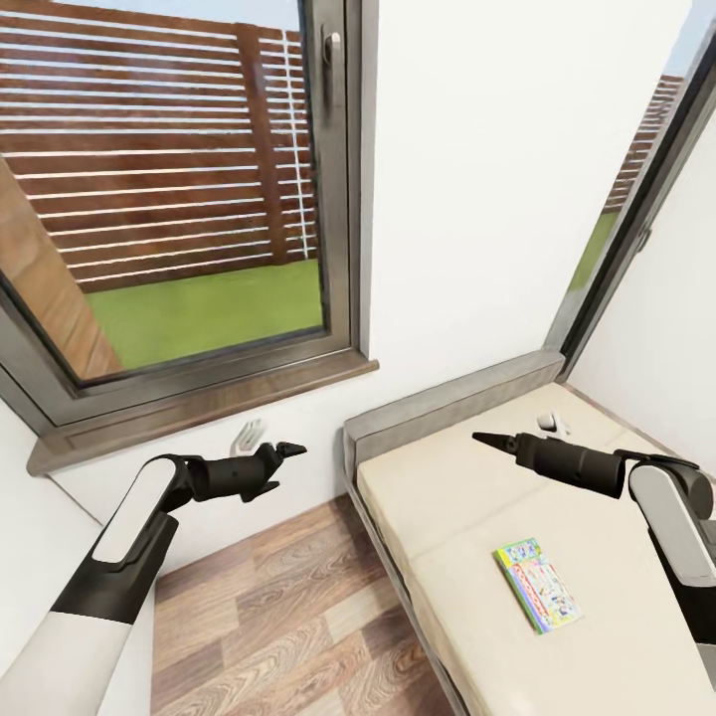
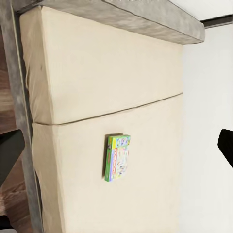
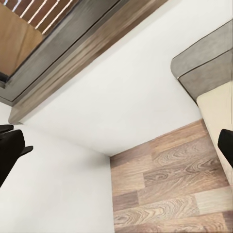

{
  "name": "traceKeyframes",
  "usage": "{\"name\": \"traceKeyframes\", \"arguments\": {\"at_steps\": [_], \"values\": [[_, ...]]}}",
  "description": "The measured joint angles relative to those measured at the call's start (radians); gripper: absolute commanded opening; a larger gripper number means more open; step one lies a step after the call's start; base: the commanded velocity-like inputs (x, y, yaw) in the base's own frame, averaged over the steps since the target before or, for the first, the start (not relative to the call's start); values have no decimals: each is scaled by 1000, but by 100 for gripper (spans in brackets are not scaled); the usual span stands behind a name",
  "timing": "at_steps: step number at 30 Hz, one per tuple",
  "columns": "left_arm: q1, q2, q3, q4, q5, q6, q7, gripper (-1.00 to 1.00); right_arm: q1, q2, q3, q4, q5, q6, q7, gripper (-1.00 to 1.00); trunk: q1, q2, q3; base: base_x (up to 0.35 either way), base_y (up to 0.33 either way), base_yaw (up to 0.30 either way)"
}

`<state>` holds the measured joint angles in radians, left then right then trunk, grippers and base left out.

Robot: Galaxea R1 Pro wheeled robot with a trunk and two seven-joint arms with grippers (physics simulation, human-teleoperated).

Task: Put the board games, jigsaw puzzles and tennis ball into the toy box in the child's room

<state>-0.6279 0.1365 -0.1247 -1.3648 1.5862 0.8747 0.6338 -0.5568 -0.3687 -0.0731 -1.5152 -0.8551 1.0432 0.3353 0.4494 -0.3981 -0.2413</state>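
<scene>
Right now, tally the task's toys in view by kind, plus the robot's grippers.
Board games: 1, lying flat on the bed
Jigsaw puzzles: 0
Tennis balls: 0
Grippers: 2, left gripper and right gripper, neither holding anything
Total: 3

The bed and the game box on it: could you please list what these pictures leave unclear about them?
- The bed: its near end is cut off by the head view's lower edge.
- The board game: its smaller print is too small to read in the head view and left wrist view; whether one box or two stacked, I cannot tell.
- The right gripper: seen from the side, so open or shut is unclear.
</scene>
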Motion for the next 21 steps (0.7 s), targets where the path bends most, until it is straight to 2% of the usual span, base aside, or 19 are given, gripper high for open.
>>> {"name": "traceKeyframes", "arguments": {"at_steps": [5,7,10,12,13,15,16,18,19,21], "values": [[0,5,5,14,0,0,0,100,-7,-1,-1,61,2,0,-4,100,0,0,0,11,0,-2],[1,10,8,42,0,0,0,100,-19,-1,0,139,6,0,-6,100,0,0,0,7,0,-1],[1,14,9,65,1,0,0,100,-34,-2,0,188,5,0,-8,100,0,0,0,5,0,-1],[0,24,11,116,-1,-1,0,100,-79,-1,4,290,11,0,-24,100,0,0,0,3,0,-1],[0,24,11,117,0,-2,0,100,-80,-1,4,292,8,0,-25,100,0,0,0,3,0,0],[1,32,12,165,-2,-4,0,100,-131,-1,9,397,17,0,-65,100,0,0,0,2,0,0],[0,32,12,166,0,-4,0,100,-132,-1,9,399,15,0,-65,100,0,0,0,2,0,0],[3,37,13,204,-1,-9,-1,100,-176,0,11,493,29,-1,-126,100,0,0,0,1,0,0],[15,41,13,229,-2,-17,-1,100,-209,1,13,567,44,-1,-188,100,0,0,0,0,0,0],[27,42,13,239,-1,-24,-2,100,-222,1,13,596,46,-1,-216,100,0,0,0,1,0,-8]]}}
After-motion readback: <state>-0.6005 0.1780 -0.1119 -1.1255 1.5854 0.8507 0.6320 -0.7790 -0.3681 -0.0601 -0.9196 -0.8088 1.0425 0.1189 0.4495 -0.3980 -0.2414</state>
